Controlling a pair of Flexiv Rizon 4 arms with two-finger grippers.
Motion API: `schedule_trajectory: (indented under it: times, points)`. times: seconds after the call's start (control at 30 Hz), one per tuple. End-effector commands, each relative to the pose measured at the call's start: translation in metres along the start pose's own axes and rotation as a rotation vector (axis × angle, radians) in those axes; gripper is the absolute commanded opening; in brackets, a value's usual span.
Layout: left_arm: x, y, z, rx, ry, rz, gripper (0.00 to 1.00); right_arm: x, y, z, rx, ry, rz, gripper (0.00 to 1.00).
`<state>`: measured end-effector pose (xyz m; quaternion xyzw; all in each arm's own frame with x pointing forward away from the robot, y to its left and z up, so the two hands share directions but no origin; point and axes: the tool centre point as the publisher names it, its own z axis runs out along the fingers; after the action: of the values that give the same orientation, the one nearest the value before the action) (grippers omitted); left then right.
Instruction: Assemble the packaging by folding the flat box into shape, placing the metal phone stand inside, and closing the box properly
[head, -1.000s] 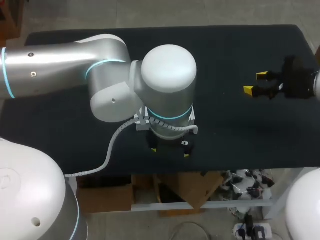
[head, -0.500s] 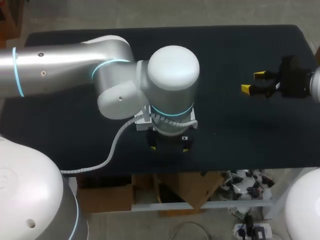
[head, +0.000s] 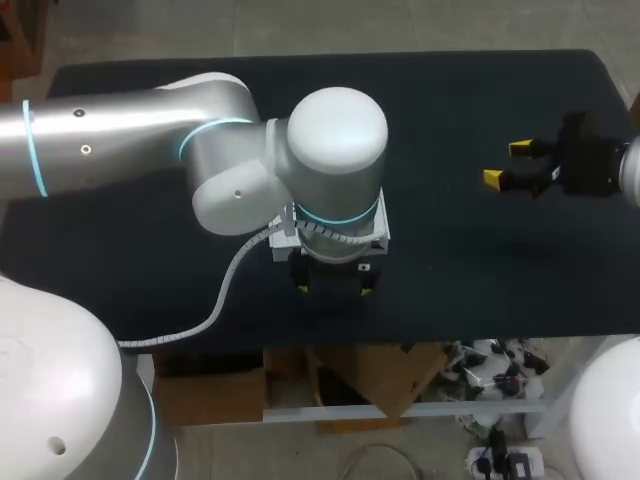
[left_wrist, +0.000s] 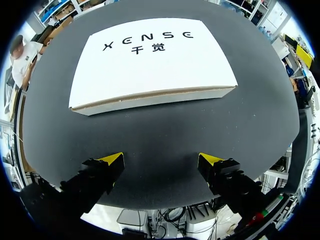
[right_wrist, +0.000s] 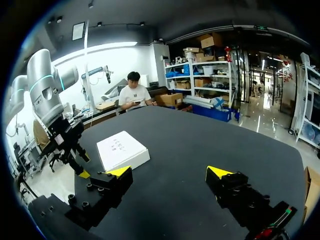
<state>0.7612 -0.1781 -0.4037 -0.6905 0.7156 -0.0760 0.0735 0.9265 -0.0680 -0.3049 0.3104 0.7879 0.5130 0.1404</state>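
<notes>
Left arm: my left arm (head: 200, 160) comes in from the left side and reaches to the table's middle; its wrist points straight down near the front edge, and from overhead it covers whatever lies beneath it.
Left gripper: the left gripper (left_wrist: 161, 160) hangs over bare cloth; its yellow-tipped fingers are spread wide with nothing between them; from overhead only the two tips peek out below the wrist (head: 336, 290).
Box: the white box (left_wrist: 150, 65) lies flat on the table just ahead of the left gripper, apart from both fingers; the broad top face is up and a brown cardboard edge runs along the near side; the right wrist view has it too (right_wrist: 122, 150), with the left gripper just beside it.
Writing: two lines of dark print sit on the box's top face; that is the only marking on it.
Table: the black table (head: 450, 260) carries the box around its middle.
Right gripper: the right gripper (head: 507, 164) is well off to the right, pointing in towards the centre; its fingers (right_wrist: 169, 172) stand wide apart, gripping nothing, with dark table ahead of them.
</notes>
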Motion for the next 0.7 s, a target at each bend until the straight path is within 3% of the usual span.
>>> schedule_trajectory:
  times: [0.03, 0.7]
  points:
    - [0.001, -0.006, -0.001, -0.008, 0.001, 0.005, 1.00, -0.005, -0.002, 0.006, -0.016, 0.017, -0.012, 1.00]
    - [-0.011, -0.056, 0.014, -0.044, -0.011, -0.010, 1.00, -0.007, 0.001, 0.010, -0.004, 0.019, -0.028, 1.00]
